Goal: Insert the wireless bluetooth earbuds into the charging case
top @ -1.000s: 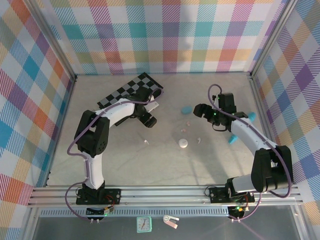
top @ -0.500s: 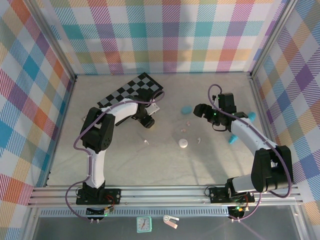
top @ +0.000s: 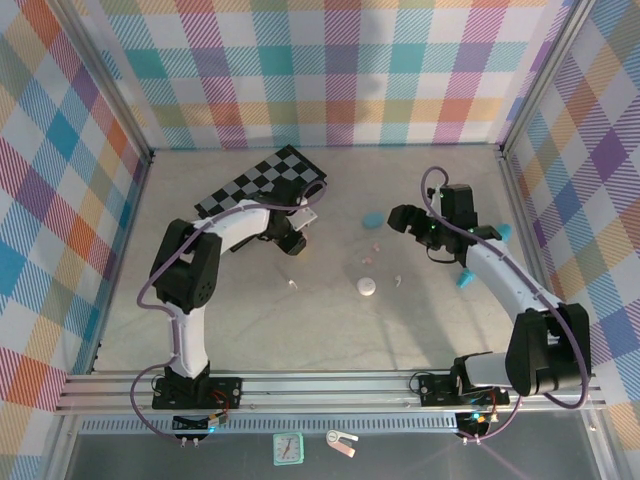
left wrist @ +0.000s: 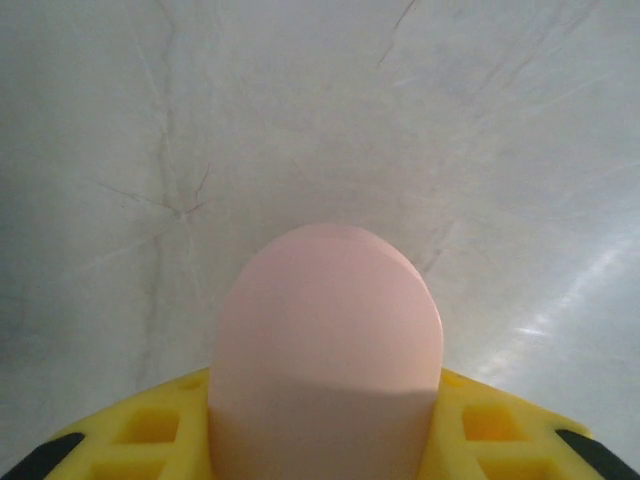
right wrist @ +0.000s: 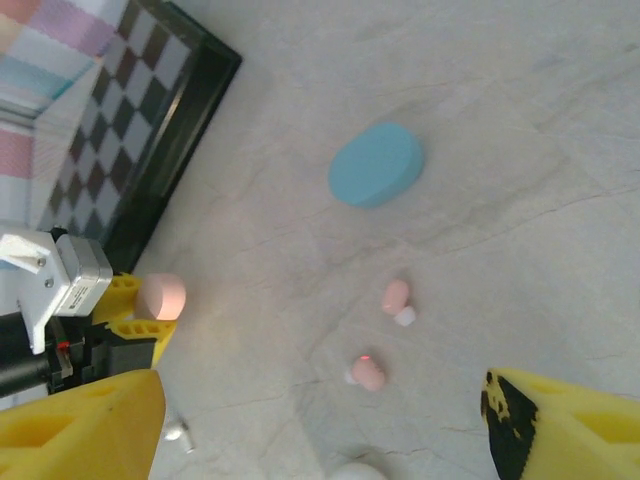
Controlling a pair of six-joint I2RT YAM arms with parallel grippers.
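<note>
No text, brand or number can be read anywhere. At six o'clock in the top view, the small clock [top: 288, 449] and the tag [top: 341, 443] beside it are too tiny to make out.

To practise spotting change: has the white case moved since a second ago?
No. The white case sits just as far from the checkered board as before.

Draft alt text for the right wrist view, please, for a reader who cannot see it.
A teal case and two pink earbuds lie apart on a pale marbled table, framed by the yellow fingers of the open right claw. At the left, the left claw holds a pink case beside a checkered board.
</note>
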